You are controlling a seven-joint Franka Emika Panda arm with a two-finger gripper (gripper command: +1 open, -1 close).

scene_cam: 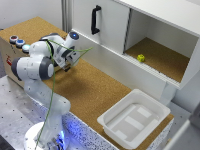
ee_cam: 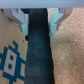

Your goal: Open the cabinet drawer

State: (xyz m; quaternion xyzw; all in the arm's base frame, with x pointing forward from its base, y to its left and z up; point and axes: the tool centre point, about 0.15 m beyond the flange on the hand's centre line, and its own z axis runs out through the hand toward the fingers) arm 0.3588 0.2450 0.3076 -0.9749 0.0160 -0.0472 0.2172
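Nearest the exterior camera stands the robot arm (scene_cam: pixel 37 75), its base on a metal plate and its wrist bent over a cork table (scene_cam: pixel 90 87). Its gripper (scene_cam: pixel 66 64) points down at the table's edge near a box with coloured buttons (scene_cam: pixel 17 42). Through the wrist camera the fingers (ee_cam: pixel 20 19) stand partly apart with nothing between them, above a dark gap. At the back sits the white cabinet (scene_cam: pixel 125 35): a closed door with a black handle (scene_cam: pixel 95 20), and an open compartment holding a small yellow-green block (scene_cam: pixel 141 58). Below runs the drawer front (scene_cam: pixel 117 62), shut, well apart from the gripper. An empty white tray (scene_cam: pixel 134 118) rests at the exterior view's right.
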